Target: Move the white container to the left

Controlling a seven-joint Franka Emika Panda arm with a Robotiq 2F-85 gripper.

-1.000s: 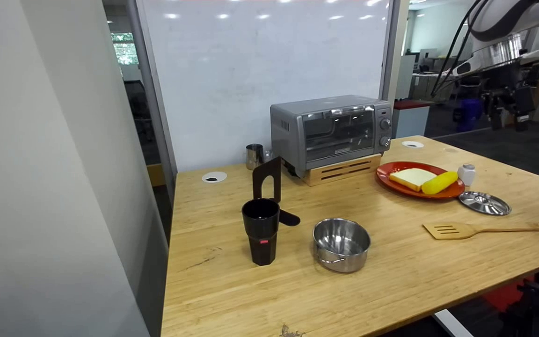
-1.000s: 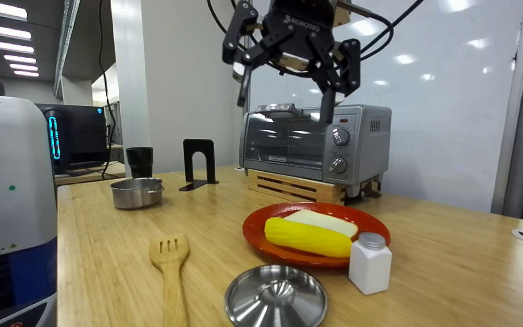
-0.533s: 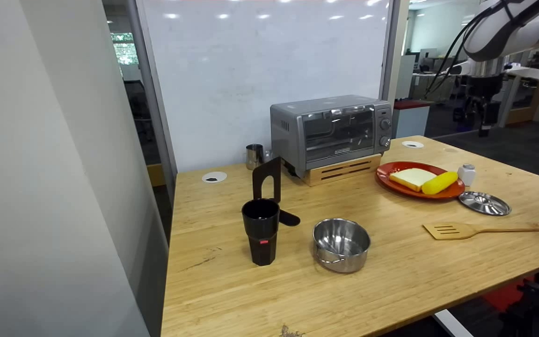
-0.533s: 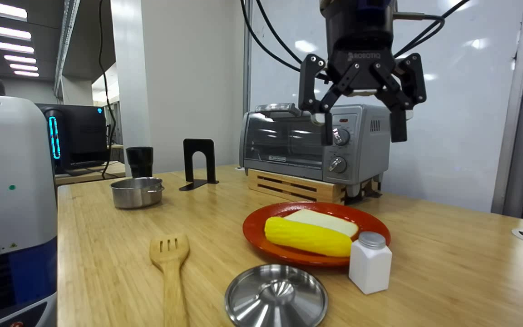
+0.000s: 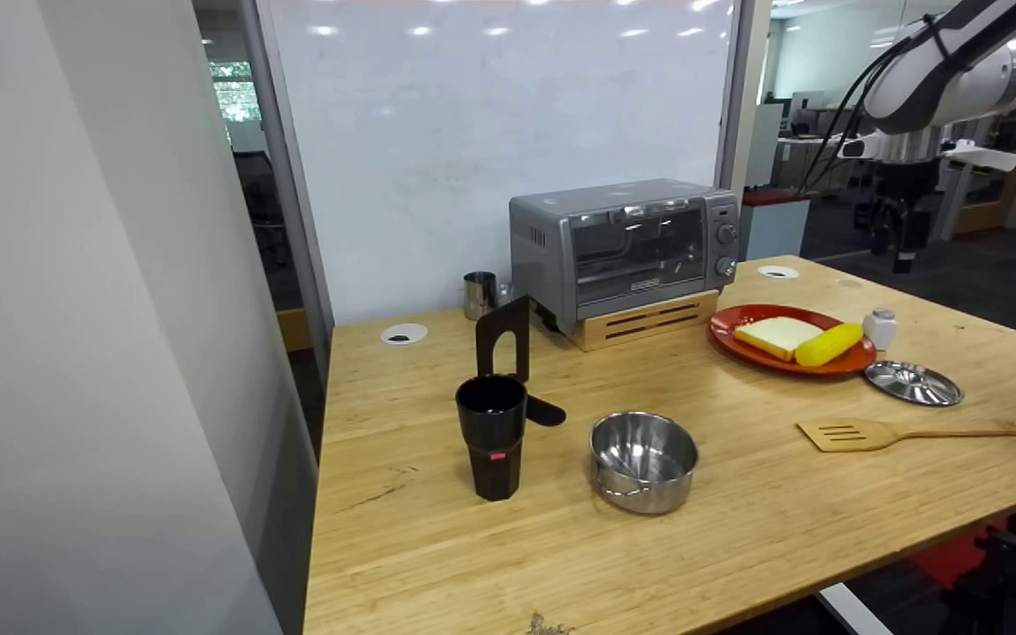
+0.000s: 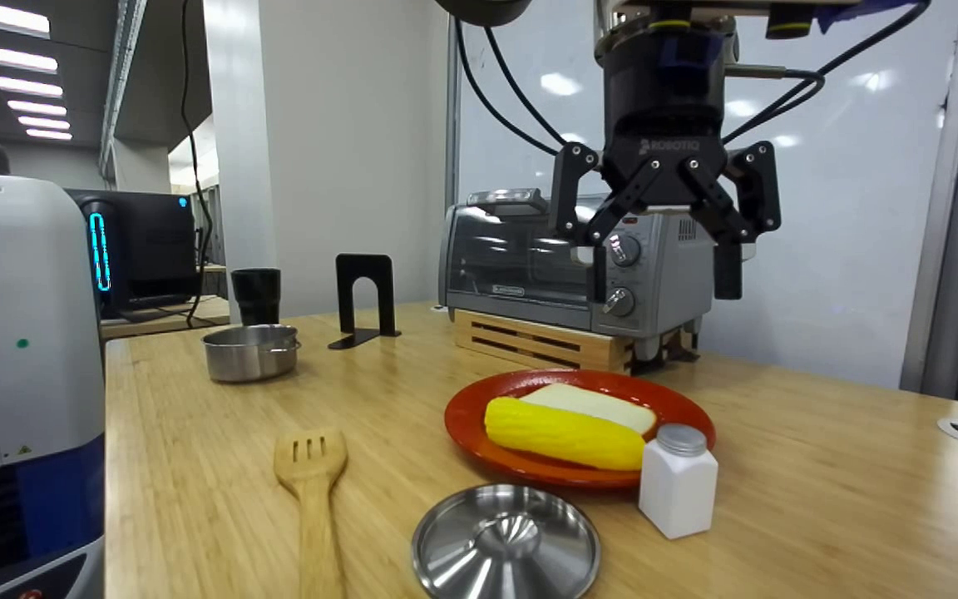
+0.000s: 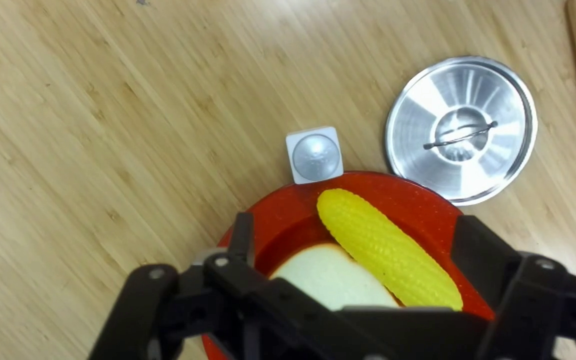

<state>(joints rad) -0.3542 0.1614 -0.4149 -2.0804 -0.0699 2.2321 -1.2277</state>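
The white container (image 6: 678, 487) is a small square-sided white bottle with a grey cap. It stands upright at the edge of the red plate (image 6: 479, 441), in both exterior views (image 5: 879, 329). In the wrist view the white container (image 7: 315, 156) shows from above, beyond the fingertips and touching or overlapping the plate's rim. My gripper (image 6: 662, 283) is open and empty, pointing down, high above the table. It also shows in an exterior view (image 5: 900, 260). In the wrist view my gripper (image 7: 355, 235) has its fingers spread over the plate. Nothing of the container is held.
A yellow corn cob (image 6: 562, 434) and a bread slice (image 6: 591, 405) lie on the plate. A steel lid (image 6: 506, 541) and wooden spatula (image 6: 313, 474) lie nearby. A toaster oven (image 6: 579, 266) stands behind. A steel bowl (image 5: 645, 463), black cup (image 5: 492, 437) and black bookend (image 5: 504, 339) stand farther off.
My gripper has straightened from a tilt to pointing down and has come lower. In an exterior view it shifted right, then sank. It stays open. The container and other objects have not moved.
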